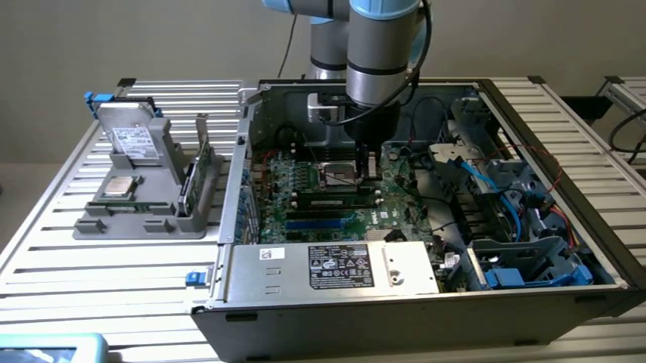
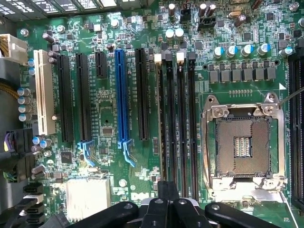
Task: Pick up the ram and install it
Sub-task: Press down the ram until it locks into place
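My gripper hangs inside the open computer case, low over the motherboard beside the empty processor socket. In the wrist view its black fingers are shut together with nothing seen between them, right over the near end of the long black memory slots. A stick sits in one of those slots. A slim green board that looks like a ram stands upright in the grey holder on the exterior view's left, outside the case.
The holder also carries a silver processor chip and a drive. Blue and black expansion slots lie beside the memory slots. Cables and blue drive bays crowd the case on the exterior view's right. The power supply lines the front.
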You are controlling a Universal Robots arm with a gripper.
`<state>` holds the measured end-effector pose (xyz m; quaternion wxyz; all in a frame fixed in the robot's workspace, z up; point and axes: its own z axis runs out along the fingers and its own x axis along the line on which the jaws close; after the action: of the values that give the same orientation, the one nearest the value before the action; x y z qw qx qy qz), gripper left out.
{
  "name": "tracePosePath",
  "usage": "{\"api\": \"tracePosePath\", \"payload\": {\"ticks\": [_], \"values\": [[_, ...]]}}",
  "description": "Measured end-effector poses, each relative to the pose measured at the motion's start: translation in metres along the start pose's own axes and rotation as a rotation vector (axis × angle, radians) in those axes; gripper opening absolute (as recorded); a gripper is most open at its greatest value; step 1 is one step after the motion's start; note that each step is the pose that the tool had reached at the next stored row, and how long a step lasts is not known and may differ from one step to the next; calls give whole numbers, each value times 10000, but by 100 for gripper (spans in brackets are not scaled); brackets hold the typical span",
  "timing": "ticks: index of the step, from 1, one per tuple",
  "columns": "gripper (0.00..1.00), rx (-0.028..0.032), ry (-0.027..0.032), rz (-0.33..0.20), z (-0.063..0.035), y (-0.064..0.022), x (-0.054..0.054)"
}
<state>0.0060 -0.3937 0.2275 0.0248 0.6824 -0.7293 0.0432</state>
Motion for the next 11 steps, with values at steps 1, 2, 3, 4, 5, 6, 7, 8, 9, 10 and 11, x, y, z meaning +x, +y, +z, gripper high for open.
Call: {"api": "tracePosePath", "payload": {"ticks": [1, 2, 3, 4, 5, 6, 7, 8, 9, 10, 11], "values": [[11, -1, 10, 8, -16, 6, 3], [11, -2, 14, 14, -29, 13, 6], [11, -2, 12, 18, -39, 23, 7], [11, -3, 14, 21, -48, 38, 9], [11, -3, 13, 23, -54, 60, 11], [11, -3, 14, 24, -58, 84, 13], [11, -3, 13, 23, -62, 112, 15], [11, -3, 13, 23, -65, 141, 18], [11, -3, 12, 24, -67, 172, 20], [11, -3, 13, 24, -69, 205, 22], [11, -4, 14, 23, -70, 240, 25]]}}
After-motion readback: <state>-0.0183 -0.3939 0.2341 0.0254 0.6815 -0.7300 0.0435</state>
